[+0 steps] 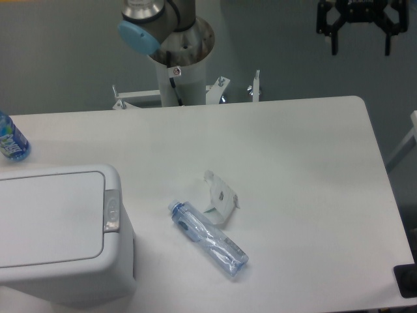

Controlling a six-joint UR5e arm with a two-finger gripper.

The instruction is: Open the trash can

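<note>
1. White plastic makes up the trash can (pixel 55 231), which sits at the near left corner of the table (pixel 293 169). It is the biggest thing there.
2. Its flat lid (pixel 49 218) is down, so the job is not done yet.
3. I think the next step is to press the small grey button (pixel 111 210) on the right edge of the lid.
4. To do it well, the arm should come down straight over the button and push gently on its middle, not on the lid beside it.
5. The arm should miss the clear bottle (pixel 208 238) lying just right of the can, and the crumpled white piece (pixel 220 198) next to that bottle.
6. The gripper (pixel 362 23) is high up at the far right, well away from the can.
7. Its 2 fingers hang apart, so it is let go. It holds nothing and touches nothing.
8. A blue bottle (pixel 11 138) peeks in at the left edge.
</note>
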